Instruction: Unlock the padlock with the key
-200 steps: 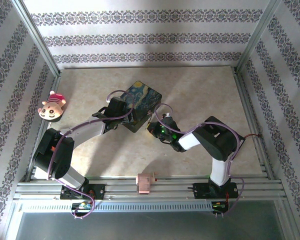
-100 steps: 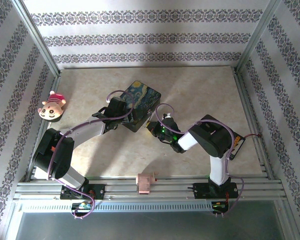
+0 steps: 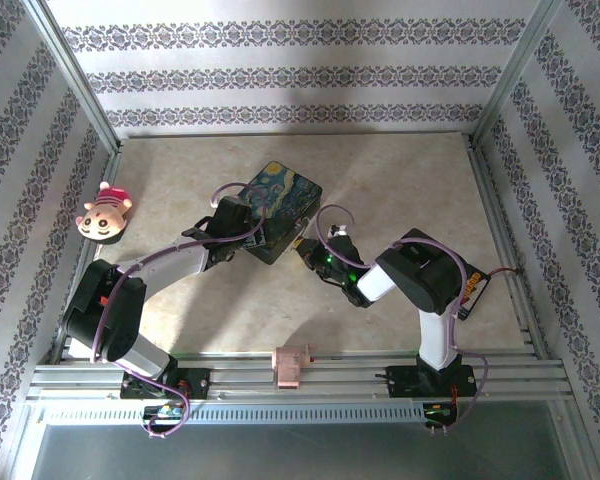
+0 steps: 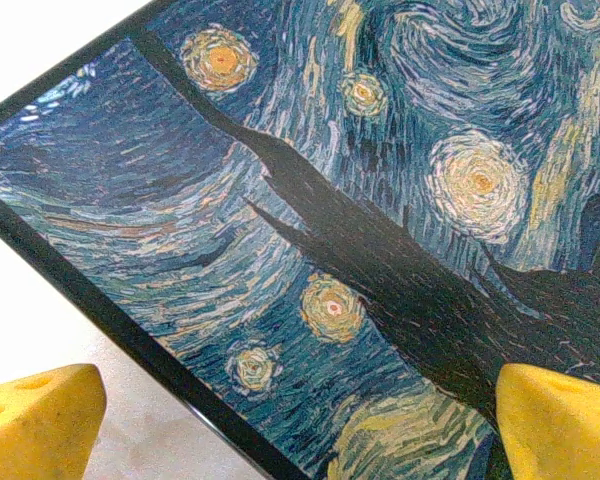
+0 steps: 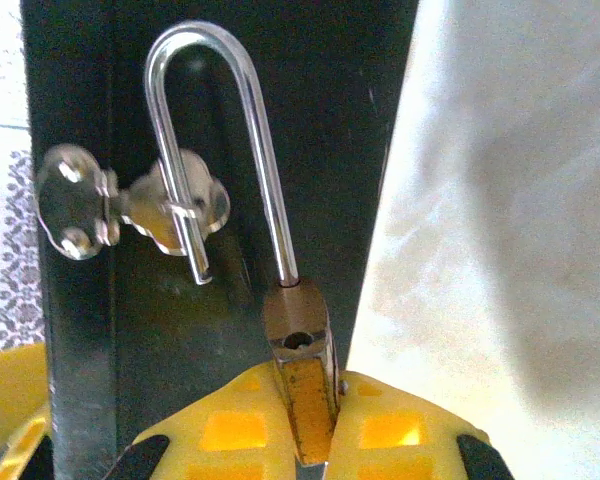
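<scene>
The painted box [image 3: 278, 205] lies mid-table with its dark front facing my right arm. My right gripper [image 5: 305, 385] is shut on the brass body of the padlock [image 5: 298, 320], at the box's front [image 3: 305, 250]. The silvery shackle [image 5: 205, 130] stands open: one leg stays in the body, and its free end hangs through the loop of the box's clasp [image 5: 170, 210]. The key is hidden. My left gripper [image 4: 300, 425] is open over the starry lid [image 4: 330, 200], one yellow finger [image 4: 35, 420] off the box's edge, the other finger [image 4: 560, 425] over the lid.
A pink plush toy [image 3: 104, 212] lies at the far left by the wall. A pink block [image 3: 290, 365] sits on the front rail between the arm bases. Metal frame posts and patterned walls close in the table.
My right arm has shifted a little, its elbow swinging left and the gripper turning at the box's front. The left arm and the box have stayed put.
</scene>
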Controlling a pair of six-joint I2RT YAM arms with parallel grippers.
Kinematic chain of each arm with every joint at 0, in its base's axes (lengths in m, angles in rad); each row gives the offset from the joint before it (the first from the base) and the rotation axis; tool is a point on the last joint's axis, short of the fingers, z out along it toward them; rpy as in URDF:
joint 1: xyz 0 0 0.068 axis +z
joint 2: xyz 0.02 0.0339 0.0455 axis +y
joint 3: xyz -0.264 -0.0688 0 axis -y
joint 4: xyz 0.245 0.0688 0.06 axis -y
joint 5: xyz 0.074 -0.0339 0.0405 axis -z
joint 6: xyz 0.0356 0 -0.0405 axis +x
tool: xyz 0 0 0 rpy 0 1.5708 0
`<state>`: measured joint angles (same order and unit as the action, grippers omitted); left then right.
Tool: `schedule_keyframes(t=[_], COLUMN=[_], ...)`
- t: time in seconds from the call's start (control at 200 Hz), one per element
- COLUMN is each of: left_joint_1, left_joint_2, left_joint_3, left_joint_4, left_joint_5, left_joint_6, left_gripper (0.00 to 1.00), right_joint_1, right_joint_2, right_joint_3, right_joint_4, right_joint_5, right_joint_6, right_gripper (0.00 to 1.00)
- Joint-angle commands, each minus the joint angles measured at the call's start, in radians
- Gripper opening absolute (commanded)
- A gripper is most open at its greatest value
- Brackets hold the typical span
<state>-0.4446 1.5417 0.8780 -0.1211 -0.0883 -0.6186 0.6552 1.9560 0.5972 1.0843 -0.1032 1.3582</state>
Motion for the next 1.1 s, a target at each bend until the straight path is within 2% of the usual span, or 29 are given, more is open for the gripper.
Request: schedule_keyframes(t=[0.0, 0.53, 0.755, 1.094], left_joint_1=[0.012, 0.017, 0.022, 0.051], left_joint_2=[0.023, 0.024, 0.009, 0.003], left_joint_3=[-0.062, -0.056, -0.068, -0.072], left_joint_4=[-0.209, -0.216, -0.211, -0.185], left_joint_5=[-0.020, -0.023, -0.025, -0.013], left_joint_6=[0.019, 0.025, 0.017, 0.007], left_gripper=[0.98, 0.98, 0.92, 0.88], right_joint_1=[-0.013, -0.013, -0.009, 0.013], right_joint_2=[0.011, 0.035, 0.035, 0.012], right_joint_3=[-0.002, 0.003, 0.002, -0.034], right_joint_4=[0.078, 0.103, 0.107, 0.117], right_joint_5=[0.043, 0.043, 0.042, 0.068], right_joint_6=[0.021, 0.035, 0.038, 0.039], right_gripper=[0.00, 0.00, 0.00, 0.00])
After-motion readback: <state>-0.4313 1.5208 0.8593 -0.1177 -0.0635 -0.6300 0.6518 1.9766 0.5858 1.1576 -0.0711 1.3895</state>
